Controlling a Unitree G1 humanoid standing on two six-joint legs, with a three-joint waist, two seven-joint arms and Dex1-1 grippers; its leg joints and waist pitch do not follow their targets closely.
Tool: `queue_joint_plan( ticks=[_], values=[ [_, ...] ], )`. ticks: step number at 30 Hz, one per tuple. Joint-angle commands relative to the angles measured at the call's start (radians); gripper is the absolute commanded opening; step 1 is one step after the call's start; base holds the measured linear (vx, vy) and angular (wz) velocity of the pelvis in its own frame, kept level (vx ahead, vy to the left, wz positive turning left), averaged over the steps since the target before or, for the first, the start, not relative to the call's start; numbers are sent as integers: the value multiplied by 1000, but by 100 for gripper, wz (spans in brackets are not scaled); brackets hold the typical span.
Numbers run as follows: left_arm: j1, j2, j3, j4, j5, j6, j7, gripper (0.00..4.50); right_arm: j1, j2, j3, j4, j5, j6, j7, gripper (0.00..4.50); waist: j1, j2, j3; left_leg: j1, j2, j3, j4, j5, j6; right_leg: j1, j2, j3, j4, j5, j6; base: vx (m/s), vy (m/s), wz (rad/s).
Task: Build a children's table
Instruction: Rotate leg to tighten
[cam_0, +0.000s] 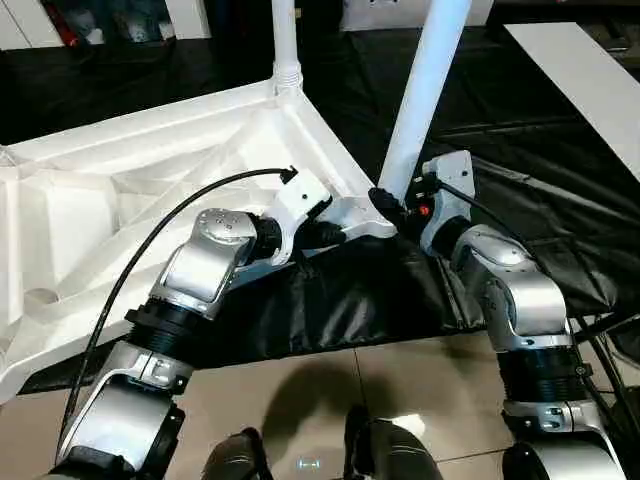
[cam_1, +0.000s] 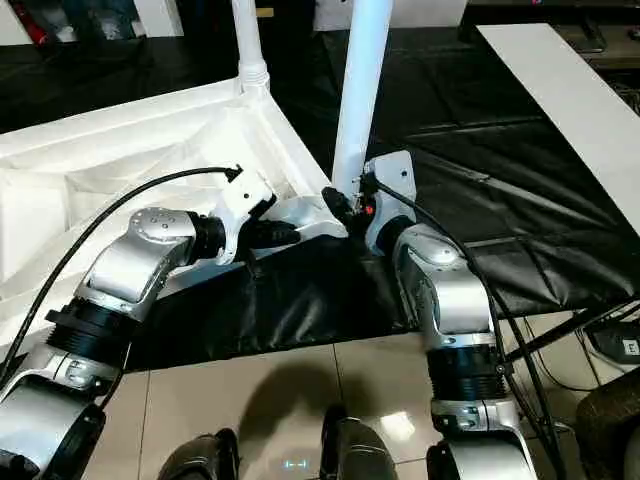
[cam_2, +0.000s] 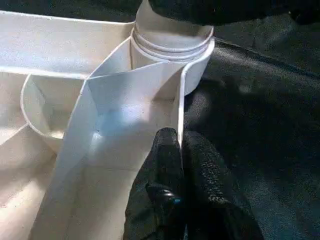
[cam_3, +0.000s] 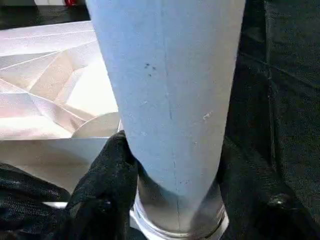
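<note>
The children's table top (cam_0: 150, 170) lies upside down on the black-covered worktable, ribs facing up. One white leg (cam_0: 285, 40) stands in the far corner socket. A second leg (cam_0: 425, 90) rises, leaning slightly, from the near right corner socket (cam_2: 170, 40). My right gripper (cam_0: 390, 205) is shut on this leg's base, a black finger (cam_3: 107, 185) on each side of the tube (cam_3: 170, 90). My left gripper (cam_0: 340, 234) is shut on the top's thin rim wall (cam_2: 178, 115) right beside that corner, its fingertips (cam_2: 167, 150) pinching the wall.
An empty round socket (cam_0: 40, 297) sits at the top's near left corner. A long white board (cam_0: 580, 80) lies at the back right of the worktable (cam_0: 500, 130). Tiled floor (cam_0: 330, 380) lies below the worktable's front edge, and stand legs and cables (cam_1: 590, 330) hang at the right.
</note>
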Motion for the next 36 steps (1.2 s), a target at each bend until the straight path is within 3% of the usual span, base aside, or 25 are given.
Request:
queue_joint_plan(
  ticks=[1,5,10,12,15,16,19,20,24,25,31,32,36],
  values=[
    [-9,-8,-35,-51,-9,-31,-23,0,17,34,92,28,51,2,85,283,4,-5,-92,5,43,-18,-63,-172,112,80,-75,62,-70,-449,-83,0,0,0],
    [19,59,-48,-67,3,-47,-77,0,33,-38,68,19,49,-37,150,325,1,-5,-97,0,43,-16,-61,-134,131,85,-74,68,-57,-390,-101,0,0,0],
    [29,103,-60,-69,0,-67,-126,0,44,-105,57,16,64,-70,235,369,2,-6,-104,0,48,-14,-57,-72,172,88,-71,71,-41,-278,-155,0,0,0],
    [31,122,-67,-66,-2,-85,-155,0,49,-134,59,17,68,-86,282,381,2,-6,-101,1,47,-12,-58,-85,177,86,-70,72,-45,-294,-156,0,0,0],
    [29,159,-85,-53,-6,-126,-221,0,52,-195,70,32,71,-127,378,397,11,-6,-100,6,49,-12,-58,-121,158,85,-72,71,-52,-363,-140,0,0,0],
    [27,181,-97,-49,-10,-152,-266,0,52,-225,77,39,78,-147,433,428,14,-6,-99,8,50,-11,-60,-125,149,83,-72,72,-53,-373,-139,0,0,0],
    [25,207,-111,-44,-13,-186,-319,0,51,-258,86,43,87,-165,497,438,17,-6,-99,8,52,-12,-61,-130,148,83,-72,74,-51,-366,-138,0,0,0],
    [22,239,-130,-43,-20,-222,-394,0,49,-294,96,47,102,-180,573,444,19,-5,-100,10,53,-13,-60,-130,147,82,-72,74,-51,-363,-143,0,0,0],
    [20,251,-137,-41,-21,-234,-420,0,46,-307,101,51,103,-190,596,444,28,-5,-103,10,55,-12,-60,-108,149,84,-74,77,-43,-327,-163,0,0,0],
    [12,289,-165,-40,-19,-272,-500,0,46,-349,127,65,103,-258,692,444,33,-10,-108,9,53,-11,-58,-104,153,86,-76,76,-42,-324,-166,0,0,0],
    [3,316,-192,-31,-20,-312,-564,0,56,-394,156,63,138,-295,833,444,39,-10,-104,9,56,-10,-59,-97,167,86,-73,78,-39,-319,-170,0,0,0],
    [3,317,-195,-29,-22,-317,-577,0,59,-397,157,58,155,-291,864,415,40,-10,-103,8,56,-10,-59,-105,163,85,-74,78,-41,-336,-168,0,0,0],
    [4,313,-195,-29,-28,-321,-598,0,55,-397,160,60,177,-280,910,388,40,-12,-101,10,56,-11,-60,-127,148,84,-74,77,-47,-380,-153,0,0,0]
  ],
)
